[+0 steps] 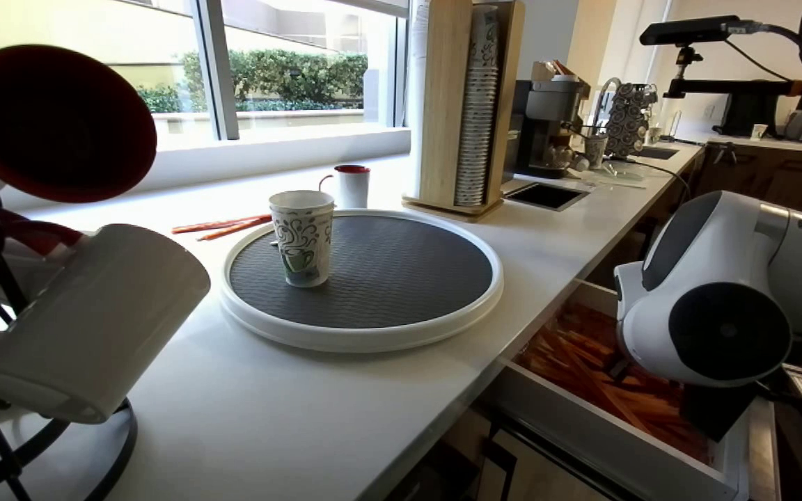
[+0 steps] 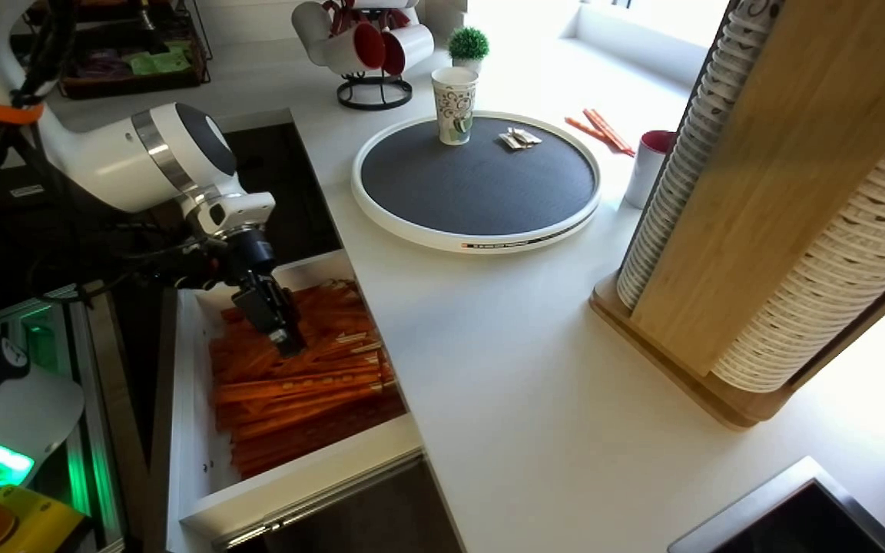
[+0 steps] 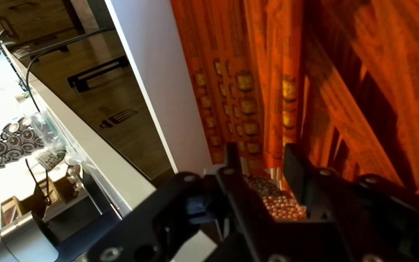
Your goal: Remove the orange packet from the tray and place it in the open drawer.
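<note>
The round tray (image 1: 408, 278) with a dark grey surface and white rim lies on the counter; it also shows in an exterior view (image 2: 473, 203). No orange packet shows on it. The white drawer (image 2: 296, 480) stands open below the counter edge, full of orange packets (image 2: 312, 384). A single orange packet cannot be told apart from this heap. My gripper (image 2: 289, 342) is over the drawer, pointing down. In the wrist view my gripper (image 3: 261, 149) is open, with its fingers apart and nothing held between them. Orange packets (image 3: 278, 91) and a beaded drawer-bottom patch show beyond the fingers.
A patterned paper cup (image 1: 303, 243) stands on the tray, with small beige packets (image 2: 519, 139) beside it. Reddish strips (image 2: 602, 130) and a mug (image 2: 650, 169) are on the counter. A mug rack (image 2: 372, 88) and a wooden cup dispenser (image 2: 780, 192) stand nearby.
</note>
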You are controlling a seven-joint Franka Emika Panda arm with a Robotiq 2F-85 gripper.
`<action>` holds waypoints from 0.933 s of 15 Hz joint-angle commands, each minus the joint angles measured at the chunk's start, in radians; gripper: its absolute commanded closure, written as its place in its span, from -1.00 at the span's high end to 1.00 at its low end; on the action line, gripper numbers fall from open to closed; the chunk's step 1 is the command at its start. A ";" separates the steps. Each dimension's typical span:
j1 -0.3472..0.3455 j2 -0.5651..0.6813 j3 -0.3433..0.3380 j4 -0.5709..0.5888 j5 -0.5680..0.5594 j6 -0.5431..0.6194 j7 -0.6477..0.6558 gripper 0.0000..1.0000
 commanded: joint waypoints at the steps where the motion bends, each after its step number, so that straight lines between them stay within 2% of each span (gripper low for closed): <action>1: 0.001 -0.017 0.007 0.014 0.006 0.018 -0.009 0.37; 5: -0.010 -0.045 0.006 0.049 -0.005 0.126 0.010 0.97; 10: -0.041 -0.026 -0.023 0.101 -0.006 0.383 0.081 1.00; 14: -0.079 -0.015 -0.058 0.081 -0.013 0.547 0.120 1.00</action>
